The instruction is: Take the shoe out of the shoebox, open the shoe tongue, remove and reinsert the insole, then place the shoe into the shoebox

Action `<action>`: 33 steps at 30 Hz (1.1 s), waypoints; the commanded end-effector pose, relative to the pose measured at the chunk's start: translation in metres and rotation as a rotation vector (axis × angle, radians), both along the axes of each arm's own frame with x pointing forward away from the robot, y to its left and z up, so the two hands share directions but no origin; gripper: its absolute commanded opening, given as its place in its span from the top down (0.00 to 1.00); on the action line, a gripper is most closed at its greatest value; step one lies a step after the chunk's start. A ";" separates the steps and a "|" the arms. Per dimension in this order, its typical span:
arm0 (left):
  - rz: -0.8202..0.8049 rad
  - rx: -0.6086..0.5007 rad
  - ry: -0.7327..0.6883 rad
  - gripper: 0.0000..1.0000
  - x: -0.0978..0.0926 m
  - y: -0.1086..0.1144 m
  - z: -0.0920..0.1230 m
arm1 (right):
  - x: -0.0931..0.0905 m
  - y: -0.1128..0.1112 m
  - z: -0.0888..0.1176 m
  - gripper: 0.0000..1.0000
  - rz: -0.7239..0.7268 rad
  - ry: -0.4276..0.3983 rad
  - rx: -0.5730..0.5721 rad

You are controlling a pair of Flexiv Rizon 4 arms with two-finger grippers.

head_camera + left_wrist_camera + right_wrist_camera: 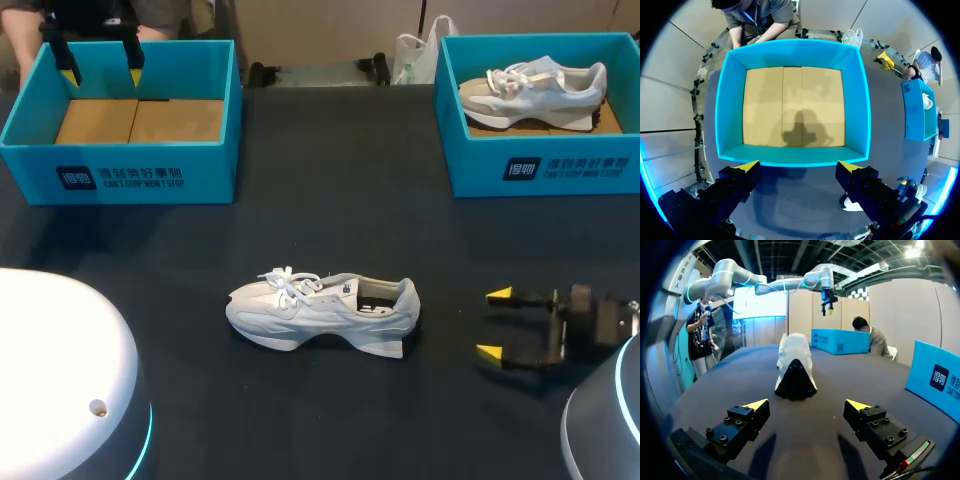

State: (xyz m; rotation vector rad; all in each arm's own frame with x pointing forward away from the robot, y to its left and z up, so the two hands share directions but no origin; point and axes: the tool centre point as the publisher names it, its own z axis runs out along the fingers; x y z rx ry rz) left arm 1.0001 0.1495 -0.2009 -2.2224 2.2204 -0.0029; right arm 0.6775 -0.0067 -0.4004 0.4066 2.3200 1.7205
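Shoe (322, 313) lies out on table (330, 180), removal done and every later step judged outstanding; right gripper (494, 323), wide and empty, faces its heel, left gripper (101, 72) wide over empty box (120, 175).

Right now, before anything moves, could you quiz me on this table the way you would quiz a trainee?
1. True or false: the white shoe lies on the table, outside both boxes.
2. What lies in the left box? A) a shoe B) an insole C) nothing
3. Fill in: the right arm's jaws stand open, facing the white shoe's ____.

Key: 1 true; 2 C; 3 heel.
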 end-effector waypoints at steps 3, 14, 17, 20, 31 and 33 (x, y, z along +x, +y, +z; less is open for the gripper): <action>0.000 0.001 0.000 0.00 0.000 0.000 0.001 | -0.005 0.013 -0.003 0.00 -0.037 0.002 -0.037; 0.000 0.001 0.000 0.00 0.000 0.000 0.001 | -0.008 0.024 0.003 0.00 -0.022 0.001 -0.044; 0.000 0.001 0.000 0.00 0.000 0.000 0.001 | -0.009 0.038 0.005 0.00 -0.008 0.007 -0.053; 0.000 0.001 0.000 0.00 0.000 0.000 0.001 | -0.008 0.047 0.004 0.00 -0.008 0.023 -0.063; 0.000 0.001 0.000 0.00 0.000 0.000 0.001 | -0.005 0.064 -0.003 0.00 -0.078 0.043 -0.042; 0.000 0.001 0.000 0.00 0.000 0.000 0.001 | -0.004 0.068 -0.003 0.00 -0.075 0.042 -0.041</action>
